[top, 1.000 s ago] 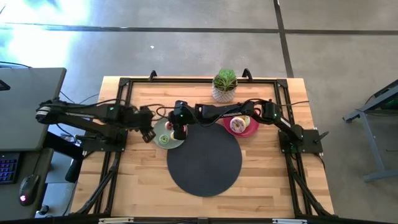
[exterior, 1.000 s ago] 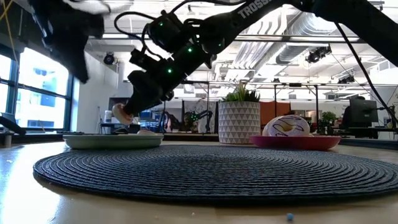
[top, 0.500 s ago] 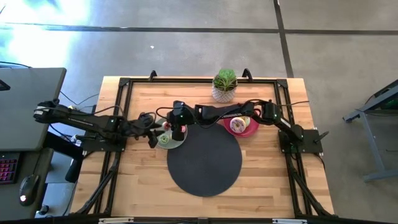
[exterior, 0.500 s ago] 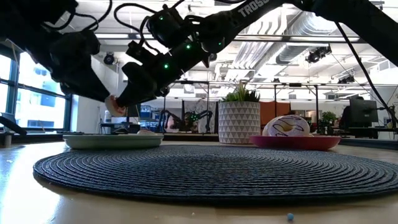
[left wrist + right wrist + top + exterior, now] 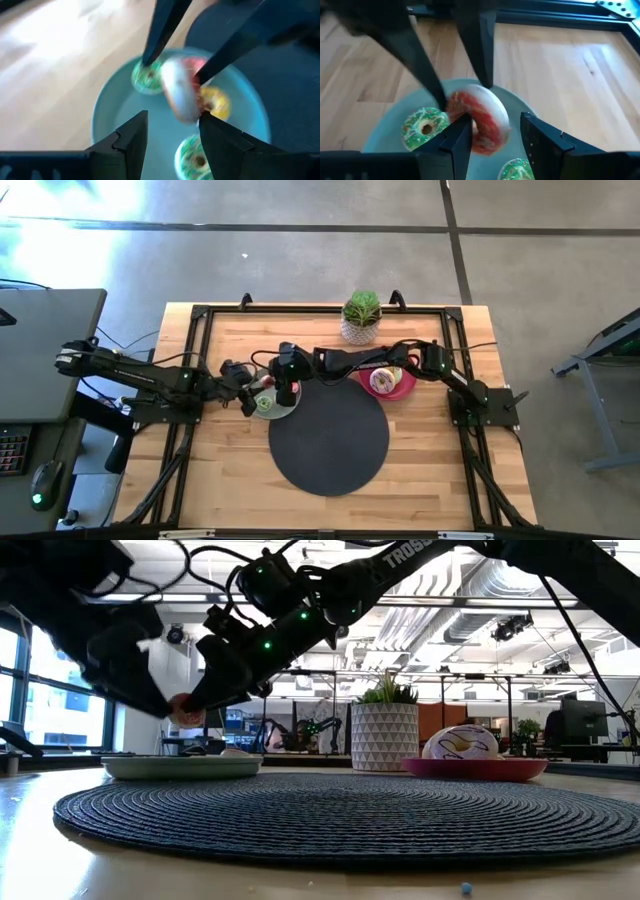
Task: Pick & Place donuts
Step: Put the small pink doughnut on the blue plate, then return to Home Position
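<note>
A white donut with red-pink icing (image 5: 479, 120) hangs in the air over the sage-green plate (image 5: 283, 409), also seen in the low view (image 5: 185, 710). My right gripper (image 5: 495, 120) reaches in from the table's right and is shut on this donut. My left gripper (image 5: 172, 117) has come in from the table's left, is open, and its fingers stand on either side of the same donut (image 5: 180, 95). Two green sprinkled donuts (image 5: 145, 77) (image 5: 192, 157) and a yellow one (image 5: 215, 102) lie flat on the plate. My right gripper pinches the red-iced donut by its rim (image 5: 465, 125) between its two fingers, slanting down from the table's right. The donut stands on edge, tilted, lifted clear above the sage-green plate. My left gripper has its fingertips (image 5: 441, 102) close beside the donut; whether they touch it I cannot tell.
A pink-red plate (image 5: 405, 387) to the right holds a white iced donut (image 5: 462, 743). A potted plant (image 5: 361, 317) stands near the far edge. A round dark woven mat (image 5: 328, 442) covers the table's middle. The two grippers are close together over the sage-green plate.
My left gripper has come down and moved toward the table's right, from beside the sage-green plate to the donut in my right gripper. My right gripper has kept its hold and raised the donut slightly above the plate.
</note>
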